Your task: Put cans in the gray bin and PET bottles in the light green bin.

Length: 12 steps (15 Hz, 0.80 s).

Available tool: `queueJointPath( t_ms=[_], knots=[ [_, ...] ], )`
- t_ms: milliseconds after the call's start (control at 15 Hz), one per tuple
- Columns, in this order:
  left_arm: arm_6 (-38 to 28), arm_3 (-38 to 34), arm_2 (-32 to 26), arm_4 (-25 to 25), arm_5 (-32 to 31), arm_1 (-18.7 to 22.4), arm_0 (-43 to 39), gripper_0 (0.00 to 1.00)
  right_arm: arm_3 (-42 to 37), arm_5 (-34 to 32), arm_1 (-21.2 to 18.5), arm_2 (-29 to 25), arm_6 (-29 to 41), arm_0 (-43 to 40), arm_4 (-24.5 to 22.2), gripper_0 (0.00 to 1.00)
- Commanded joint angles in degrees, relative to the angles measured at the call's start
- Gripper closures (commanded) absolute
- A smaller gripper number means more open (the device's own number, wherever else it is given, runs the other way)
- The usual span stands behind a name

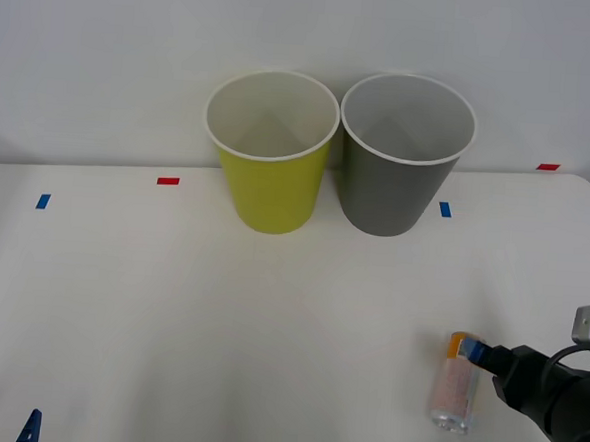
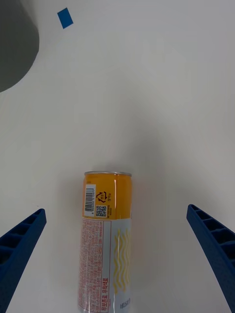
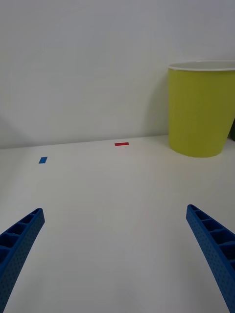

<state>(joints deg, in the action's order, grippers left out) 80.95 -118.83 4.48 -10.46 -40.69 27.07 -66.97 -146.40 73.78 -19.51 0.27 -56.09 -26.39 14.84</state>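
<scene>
- The right arm [image 1: 554, 402], at about four o'clock in the front view, was matte black, with rounded, bulky housings.
- A small grey metal block [image 1: 588, 325] sat on top of it, with a thin black cable looping beside it.
- The right gripper [image 2: 117, 254] had two blue fingers [image 2: 22, 239], tapered to blunt tips, with ribbed, open-celled sides like a ladder.
- The left gripper [image 3: 117, 249] matched it: blue fingers [image 3: 210, 244] with the same ribs and a finely dotted inner face.
- One blue fingertip [image 1: 29, 428] of the left gripper poked up at seven o'clock in the front view.
</scene>
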Motion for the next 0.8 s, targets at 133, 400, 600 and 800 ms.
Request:
queueJointPath(
  t_ms=[133,400,600,800],
  knots=[
    [0.0,0.0,0.0,0.0,0.0,0.0,0.0,0.0,2.61,6.99,-1.85,-0.62,1.25,5.47,2.65,0.0],
    [0.0,0.0,0.0,0.0,0.0,0.0,0.0,0.0,9.29,7.08,-4.84,-1.33,1.33,10.92,7.13,0.0],
    [0.0,0.0,0.0,0.0,0.0,0.0,0.0,0.0,10.35,13.5,-6.24,-1.59,1.51,14.26,9.33,0.0],
    [0.0,0.0,0.0,0.0,0.0,0.0,0.0,0.0,13.6,16.31,-5.8,-1.5,1.95,16.99,12.67,0.0]
  ],
)
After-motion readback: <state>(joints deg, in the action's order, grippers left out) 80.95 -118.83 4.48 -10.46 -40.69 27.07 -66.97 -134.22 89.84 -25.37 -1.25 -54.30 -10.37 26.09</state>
